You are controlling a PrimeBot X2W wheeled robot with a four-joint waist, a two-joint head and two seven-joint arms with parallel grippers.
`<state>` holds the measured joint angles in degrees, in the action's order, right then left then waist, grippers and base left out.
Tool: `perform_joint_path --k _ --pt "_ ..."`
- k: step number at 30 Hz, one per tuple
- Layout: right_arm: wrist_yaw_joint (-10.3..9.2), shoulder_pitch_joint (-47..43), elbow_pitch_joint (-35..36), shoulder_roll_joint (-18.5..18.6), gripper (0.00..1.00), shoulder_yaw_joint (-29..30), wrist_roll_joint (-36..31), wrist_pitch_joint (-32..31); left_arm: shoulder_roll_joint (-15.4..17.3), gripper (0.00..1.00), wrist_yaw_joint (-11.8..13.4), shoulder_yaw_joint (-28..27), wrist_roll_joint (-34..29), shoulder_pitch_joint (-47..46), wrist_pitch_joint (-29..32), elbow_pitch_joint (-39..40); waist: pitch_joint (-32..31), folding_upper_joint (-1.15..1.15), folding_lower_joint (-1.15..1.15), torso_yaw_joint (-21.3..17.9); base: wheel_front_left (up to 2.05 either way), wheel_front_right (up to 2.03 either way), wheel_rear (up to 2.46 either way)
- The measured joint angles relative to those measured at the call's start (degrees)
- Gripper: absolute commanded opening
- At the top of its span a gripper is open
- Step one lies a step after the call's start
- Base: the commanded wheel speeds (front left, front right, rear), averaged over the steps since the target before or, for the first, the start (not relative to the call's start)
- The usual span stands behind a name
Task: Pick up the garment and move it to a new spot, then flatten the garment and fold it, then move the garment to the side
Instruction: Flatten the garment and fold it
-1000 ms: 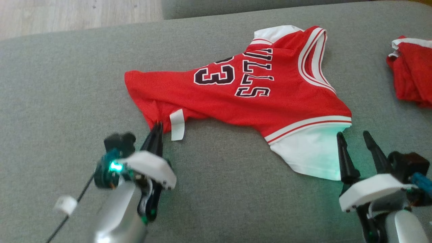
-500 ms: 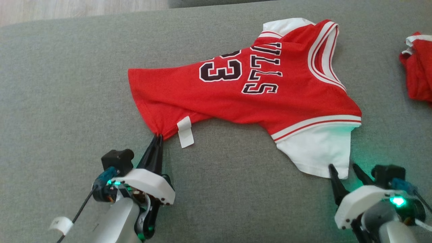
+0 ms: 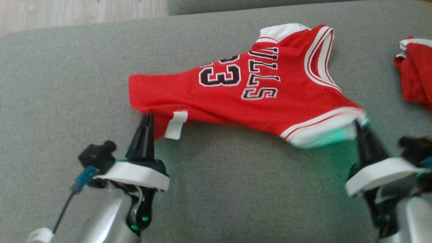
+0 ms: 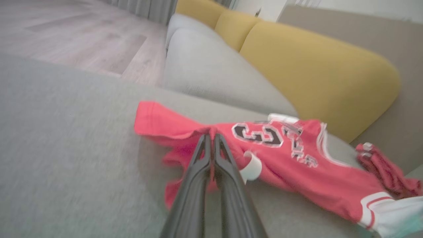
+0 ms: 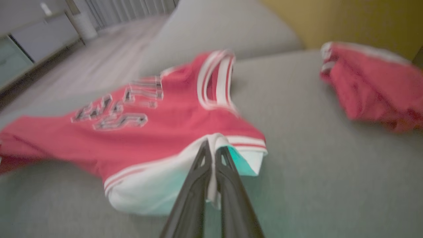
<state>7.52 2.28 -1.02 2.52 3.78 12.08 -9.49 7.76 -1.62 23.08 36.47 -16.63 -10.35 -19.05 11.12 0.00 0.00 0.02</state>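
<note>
The red jersey (image 3: 243,98) lies on the gray couch (image 3: 67,84), long axis running left to right, hem to the left, collar to the far right. The left gripper (image 3: 147,117) is clenched on the hem corner. The right gripper (image 3: 358,125), blurred, seems clamped on the white sleeve.

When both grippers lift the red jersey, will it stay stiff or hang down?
Probably floppy: the red jersey sags between the left gripper and right gripper. Likely light, since two small pinches hold its edge up.
</note>
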Motion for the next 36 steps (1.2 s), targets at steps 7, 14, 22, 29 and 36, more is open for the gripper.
perform_joint_path --k 7,14,22,29,36 --pt "0.0 2.8 16.2 0.0 0.0 4.7 -0.2 -0.6 1.4 0.0 -0.9 -4.5 5.9 2.2 0.7 15.1 -2.1 0.0 -0.01 -0.2 0.0 0.0 0.0" --pt "0.0 7.9 30.0 0.1 0.0 5.5 -2.7 -5.9 5.7 0.0 1.7 -7.2 10.5 2.9 9.6 31.8 -2.2 0.0 -0.01 -0.4 0.0 0.0 0.0" --pt "0.0 24.3 24.1 4.4 0.0 2.3 1.7 -11.7 7.8 0.0 4.2 -9.7 17.9 -5.2 20.0 34.7 2.1 0.0 0.0 -0.5 0.0 0.0 0.0" --pt "0.0 49.2 -0.1 8.0 0.0 -3.9 8.0 -5.9 8.2 0.0 4.6 -13.4 17.5 -27.0 20.5 19.4 11.2 0.0 0.02 -0.7 0.0 0.0 0.0" --pt "0.0 73.6 -15.0 9.2 0.0 -6.4 4.1 14.1 8.1 0.0 2.1 -15.9 11.3 -46.6 9.0 6.0 18.6 0.0 0.04 -1.2 0.0 0.0 0.0"
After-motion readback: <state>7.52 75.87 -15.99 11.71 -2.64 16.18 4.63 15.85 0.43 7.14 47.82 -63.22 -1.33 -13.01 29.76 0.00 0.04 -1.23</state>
